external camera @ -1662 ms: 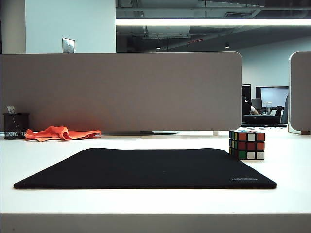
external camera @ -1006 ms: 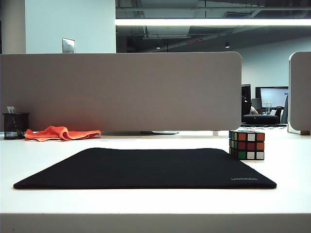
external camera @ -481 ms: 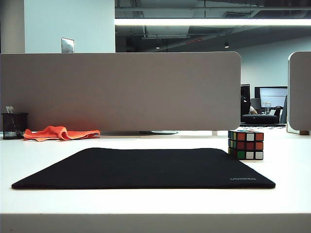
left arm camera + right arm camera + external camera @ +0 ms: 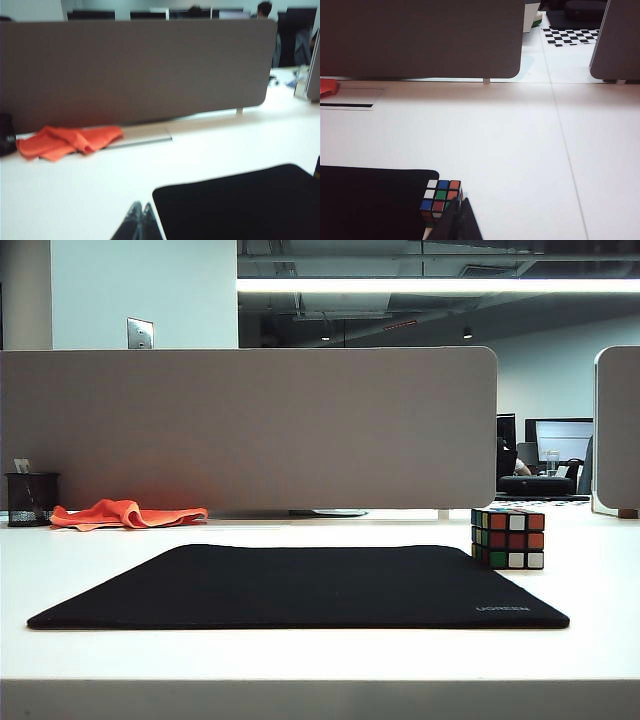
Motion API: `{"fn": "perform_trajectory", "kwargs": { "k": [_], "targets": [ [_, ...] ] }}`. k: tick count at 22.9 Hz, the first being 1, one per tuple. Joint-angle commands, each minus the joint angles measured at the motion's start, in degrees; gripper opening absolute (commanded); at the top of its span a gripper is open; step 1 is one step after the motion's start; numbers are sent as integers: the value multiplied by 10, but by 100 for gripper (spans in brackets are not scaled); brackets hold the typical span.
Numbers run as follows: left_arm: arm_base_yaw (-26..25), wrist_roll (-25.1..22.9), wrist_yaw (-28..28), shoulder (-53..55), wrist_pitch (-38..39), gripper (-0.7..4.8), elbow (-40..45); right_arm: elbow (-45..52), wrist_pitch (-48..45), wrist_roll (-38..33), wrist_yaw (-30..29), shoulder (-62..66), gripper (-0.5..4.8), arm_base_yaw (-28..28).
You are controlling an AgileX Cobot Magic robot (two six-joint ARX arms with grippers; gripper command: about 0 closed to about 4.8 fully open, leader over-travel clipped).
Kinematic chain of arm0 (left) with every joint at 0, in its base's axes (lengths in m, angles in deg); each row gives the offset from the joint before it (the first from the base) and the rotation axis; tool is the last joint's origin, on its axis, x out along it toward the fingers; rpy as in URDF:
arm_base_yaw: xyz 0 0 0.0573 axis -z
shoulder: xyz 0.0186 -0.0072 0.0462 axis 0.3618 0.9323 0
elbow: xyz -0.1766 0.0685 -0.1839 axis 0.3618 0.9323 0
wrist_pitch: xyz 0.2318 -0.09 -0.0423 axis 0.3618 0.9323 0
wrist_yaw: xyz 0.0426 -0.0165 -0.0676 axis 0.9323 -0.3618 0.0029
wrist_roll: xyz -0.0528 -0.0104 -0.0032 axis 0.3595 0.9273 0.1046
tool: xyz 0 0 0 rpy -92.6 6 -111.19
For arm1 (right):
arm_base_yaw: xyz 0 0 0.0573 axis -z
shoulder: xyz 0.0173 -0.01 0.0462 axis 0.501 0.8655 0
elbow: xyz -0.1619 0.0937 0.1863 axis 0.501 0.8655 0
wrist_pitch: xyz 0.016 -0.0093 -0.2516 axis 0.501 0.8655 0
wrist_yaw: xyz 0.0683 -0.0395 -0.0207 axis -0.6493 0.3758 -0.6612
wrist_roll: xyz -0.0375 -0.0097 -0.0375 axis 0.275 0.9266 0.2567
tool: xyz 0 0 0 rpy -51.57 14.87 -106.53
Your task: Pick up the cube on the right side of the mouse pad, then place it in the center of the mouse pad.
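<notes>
My right gripper (image 4: 461, 212), jaws pinched together and empty, hangs well above the cube (image 4: 440, 198), far nearer than my equally closed left gripper (image 4: 140, 214) off to the left

cube (image 4: 508, 538) at mouse pad's (image 4: 300, 587) right far corner, cloth (image 4: 127, 513) behind left

left end effector (image 4: 139, 216) black tapered fingers, right end effector (image 4: 460, 215) likewise

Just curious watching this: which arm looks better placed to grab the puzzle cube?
The right gripper, shut, hangs well above the cube. The left gripper, also shut, is high up off to the left.
</notes>
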Motion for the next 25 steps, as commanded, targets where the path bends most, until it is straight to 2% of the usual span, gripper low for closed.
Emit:
{"fn": "perform_trajectory", "kwargs": {
  "k": [1,4,9,11,12,13,14,17,18,19,23,25],
  "targets": [
    [-1,4,-16,83,12,-6,-54,-31,12,-2,9,33,-5,-10],
    [24,13,-54,210,15,-6,-133,-68,71,-2,47,85,-5,-21],
    [53,14,-123,360,12,-5,-219,-77,82,-14,-56,120,-5,-20],
    [63,14,-145,395,1,-4,-237,-77,82,-34,-74,124,-1,-20],
    [68,14,-153,412,-6,7,-244,-77,82,-37,-74,127,34,-21],
    [75,14,-156,435,-14,86,-254,-81,82,-37,-73,137,297,-22],
    [81,16,-156,447,-17,135,-258,-85,83,-37,-73,143,475,-22],
    [96,11,-154,474,-26,182,-260,-110,95,-36,-74,174,479,-22],
    [96,11,-149,484,-29,243,-260,-125,101,-36,-74,192,479,-23],
    [96,11,-149,490,-31,261,-260,-136,106,-36,-74,206,479,-26],
    [96,6,-126,506,-33,314,-260,-186,117,-34,-72,280,479,-59],
    [96,4,-126,508,-36,314,-260,-207,116,-32,-68,320,479,-79]
  ]
}}
